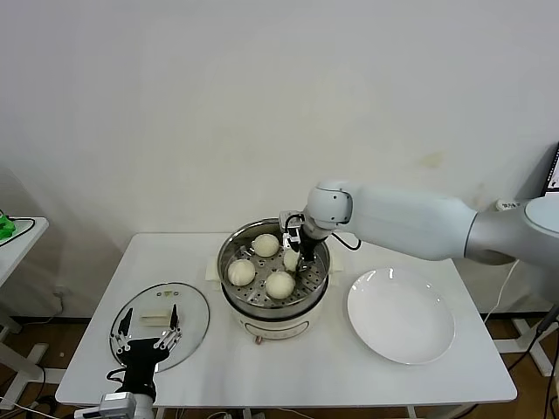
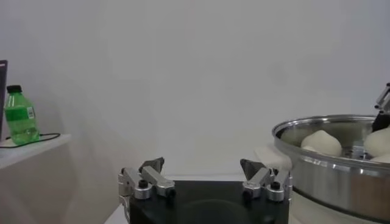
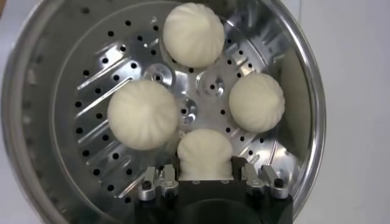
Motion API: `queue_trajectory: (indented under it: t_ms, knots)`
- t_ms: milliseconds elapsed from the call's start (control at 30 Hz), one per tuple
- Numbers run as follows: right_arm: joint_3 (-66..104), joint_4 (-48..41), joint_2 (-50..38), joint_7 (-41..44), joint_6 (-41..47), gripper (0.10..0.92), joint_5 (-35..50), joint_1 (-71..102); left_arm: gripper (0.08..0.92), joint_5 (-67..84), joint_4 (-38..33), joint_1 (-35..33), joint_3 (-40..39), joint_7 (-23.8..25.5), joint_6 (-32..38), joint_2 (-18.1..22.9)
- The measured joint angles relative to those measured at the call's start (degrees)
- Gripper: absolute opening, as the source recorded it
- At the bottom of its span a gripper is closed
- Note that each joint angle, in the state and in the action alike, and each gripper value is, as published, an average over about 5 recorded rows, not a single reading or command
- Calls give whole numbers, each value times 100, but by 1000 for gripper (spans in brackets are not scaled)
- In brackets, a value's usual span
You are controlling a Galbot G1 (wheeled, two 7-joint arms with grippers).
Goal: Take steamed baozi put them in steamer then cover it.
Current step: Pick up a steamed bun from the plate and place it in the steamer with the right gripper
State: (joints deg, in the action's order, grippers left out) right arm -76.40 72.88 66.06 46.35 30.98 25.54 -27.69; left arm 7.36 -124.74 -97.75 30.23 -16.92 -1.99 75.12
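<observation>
The steel steamer (image 1: 229,253) stands mid-table on its cream base. Three baozi lie loose on its perforated tray (image 1: 265,245), (image 1: 241,272), (image 1: 279,285). My right gripper (image 1: 297,260) reaches down into the pot and is shut on the fourth baozi (image 1: 291,259), at the tray's right side. In the right wrist view the gripper (image 3: 205,165) squeezes this baozi (image 3: 205,149) between its fingers, low over the tray, with the other three (image 3: 194,33), (image 3: 142,114), (image 3: 256,102) around it. My left gripper (image 1: 148,336) is open and empty above the glass lid (image 1: 188,301).
The glass lid with its cream handle lies flat at the table's front left. An empty white plate (image 1: 402,319) lies right of the steamer. The left wrist view shows the steamer's wall (image 2: 329,176) and a green bottle (image 2: 20,114) on a side table.
</observation>
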Motion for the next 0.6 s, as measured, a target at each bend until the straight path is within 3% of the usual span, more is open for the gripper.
queue_trajectory:
  t_ms: [333,600]
  knots:
    - [65,-56,-23,20,-25,564,-107,71,823,1,5,-8,4,0,3,4]
    - [109,9,-65,17,-9,777,-85,52,823,-12,6,-12,6,-1,4,13]
